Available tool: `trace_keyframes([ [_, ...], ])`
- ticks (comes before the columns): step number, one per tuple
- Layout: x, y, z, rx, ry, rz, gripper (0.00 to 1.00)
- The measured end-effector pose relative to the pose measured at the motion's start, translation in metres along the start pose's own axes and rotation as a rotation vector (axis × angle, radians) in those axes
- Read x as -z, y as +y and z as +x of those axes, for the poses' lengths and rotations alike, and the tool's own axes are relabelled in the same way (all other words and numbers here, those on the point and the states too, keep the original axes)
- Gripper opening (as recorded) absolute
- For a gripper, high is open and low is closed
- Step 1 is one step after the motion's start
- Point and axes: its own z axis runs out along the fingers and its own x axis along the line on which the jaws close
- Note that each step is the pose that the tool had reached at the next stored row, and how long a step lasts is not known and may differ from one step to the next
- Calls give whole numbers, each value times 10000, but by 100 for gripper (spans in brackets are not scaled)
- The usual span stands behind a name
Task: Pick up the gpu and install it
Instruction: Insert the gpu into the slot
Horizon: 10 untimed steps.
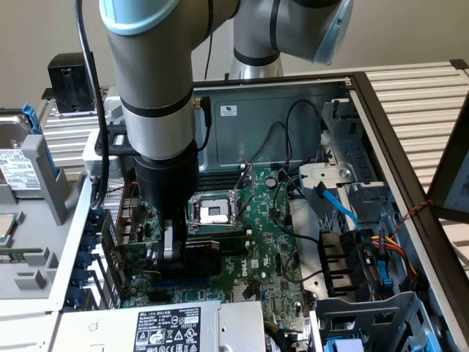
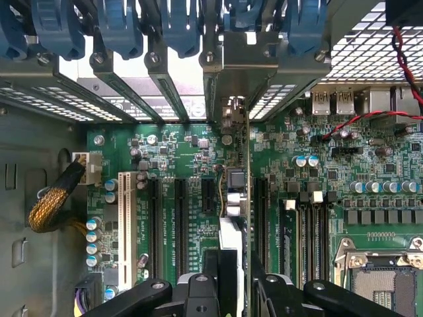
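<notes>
Inside an open computer case [image 1: 256,121], the gpu [image 1: 209,253] is seen clamped edge-on in the end effector [image 2: 236,267], standing over the expansion slots [image 2: 178,198] of the motherboard [image 2: 192,155]; installing is judged to be in hand, with square alignment and straight downward pressure called for

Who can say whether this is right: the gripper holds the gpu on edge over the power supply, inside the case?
Wrong place: the gripper holds the gpu on edge over the motherboard's expansion slots, inside the case. The wrist view shows it.

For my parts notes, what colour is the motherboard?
The motherboard is green, clearest in the wrist view.
</notes>
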Motion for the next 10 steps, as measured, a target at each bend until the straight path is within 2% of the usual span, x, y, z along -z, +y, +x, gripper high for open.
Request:
trace_keyframes([
  [10, -2, -1, 4, 0, -3, 1, 28],
])
